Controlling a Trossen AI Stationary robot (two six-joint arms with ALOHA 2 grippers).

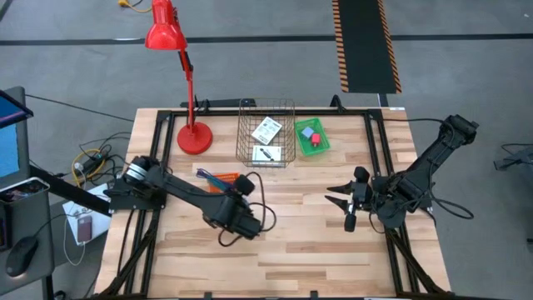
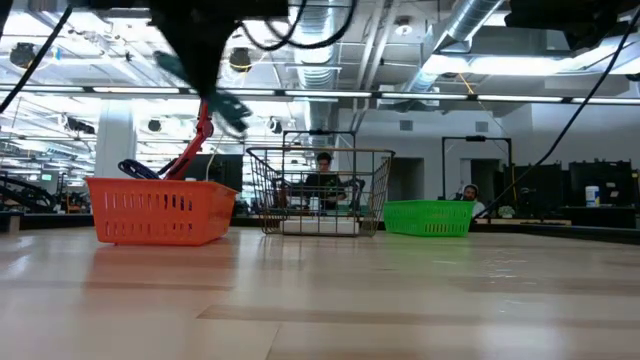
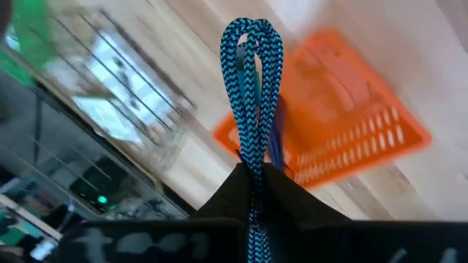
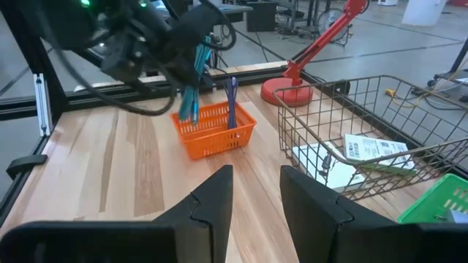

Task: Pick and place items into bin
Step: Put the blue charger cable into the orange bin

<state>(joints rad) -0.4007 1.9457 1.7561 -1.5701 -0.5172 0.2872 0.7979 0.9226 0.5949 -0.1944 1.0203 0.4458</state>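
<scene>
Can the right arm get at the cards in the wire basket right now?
Probably yes. The right gripper is open and holds nothing, and bare table lies between it and the wire basket, whose top is open over the white cards.

My left gripper [image 3: 252, 183] is clamped on a blue-and-black braided cord [image 3: 252, 88], folded into a narrow loop that stands straight out ahead of my pinched fingertips. Past the loop, just beyond my jaws, sits the orange basket [image 3: 351, 117] with a folded purple-blue cord [image 4: 231, 98] standing upright in it. Farther out, ahead of my right gripper [image 4: 256, 193], white cards with black marks [image 4: 374, 148] lie flat in the wire basket [image 4: 351, 95].
</scene>
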